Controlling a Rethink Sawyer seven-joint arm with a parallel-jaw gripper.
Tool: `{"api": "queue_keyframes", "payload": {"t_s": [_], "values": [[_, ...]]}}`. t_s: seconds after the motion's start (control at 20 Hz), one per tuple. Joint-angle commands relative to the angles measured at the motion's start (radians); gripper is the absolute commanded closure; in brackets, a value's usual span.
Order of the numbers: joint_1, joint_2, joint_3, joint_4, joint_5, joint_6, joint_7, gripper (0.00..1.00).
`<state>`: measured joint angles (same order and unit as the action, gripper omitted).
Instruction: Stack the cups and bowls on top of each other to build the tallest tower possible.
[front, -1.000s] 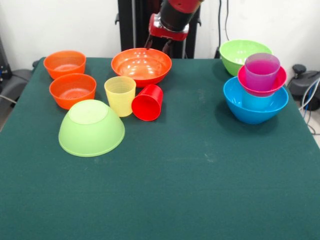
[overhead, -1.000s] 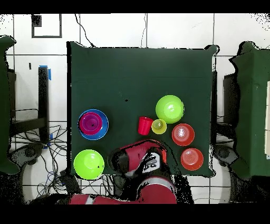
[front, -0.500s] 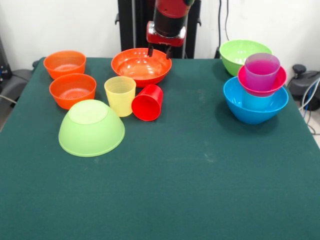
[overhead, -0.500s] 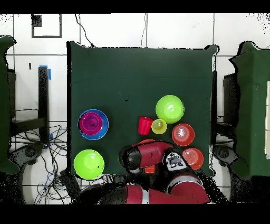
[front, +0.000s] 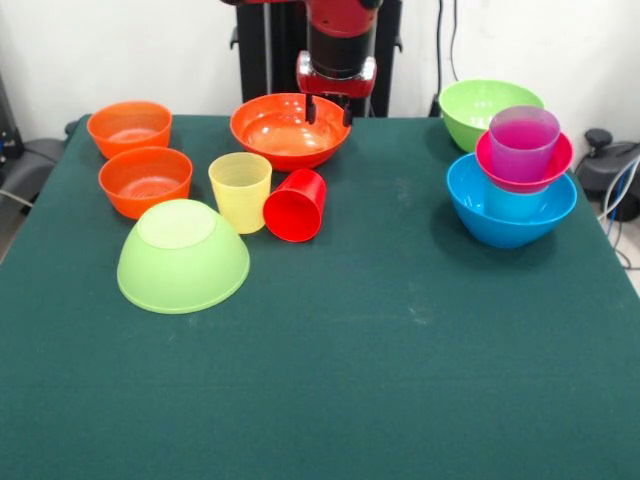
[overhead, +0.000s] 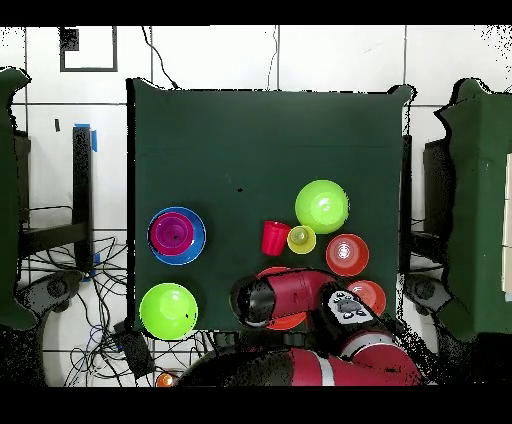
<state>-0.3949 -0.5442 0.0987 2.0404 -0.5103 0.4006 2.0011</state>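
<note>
Wide orange bowl (front: 288, 130): far side of green surface (front: 400, 340), behind yellow cup (front: 240, 191) and tipped red cup (front: 296, 206). Pincer (front: 328, 108): directly over bowl's right rim, fingers straddling it; grip on the rim cannot be told.

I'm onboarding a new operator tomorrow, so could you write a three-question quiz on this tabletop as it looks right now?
1. True or false: the red plastic tumbler stands upright.
2. Which item sits topmost in the stack inside the large blue plastic bowl? A) the yellow plastic tumbler B) the purple plastic tumbler C) a small orange bowl
3. Fill in: the gripper is at the rim of the wide ______ plastic bowl.

Key
1. False; it lies on its side, mouth towards the front camera.
2. B; it stands in the small magenta plastic bowl, which sits on a light blue plastic tumbler.
3. orange
</note>
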Motion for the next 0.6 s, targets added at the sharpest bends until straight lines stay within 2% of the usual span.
{"api": "queue_keyframes", "payload": {"t_s": [0.05, 0.4, 0.6], "values": [[-0.018, 0.035, 0.144, 0.019, -0.007, -0.044, -0.012, 0.00], [-0.025, 0.059, 0.146, 0.002, -0.022, -0.058, -0.002, 0.00], [-0.033, 0.034, 0.157, 0.015, -0.009, -0.028, -0.005, 0.00]]}}
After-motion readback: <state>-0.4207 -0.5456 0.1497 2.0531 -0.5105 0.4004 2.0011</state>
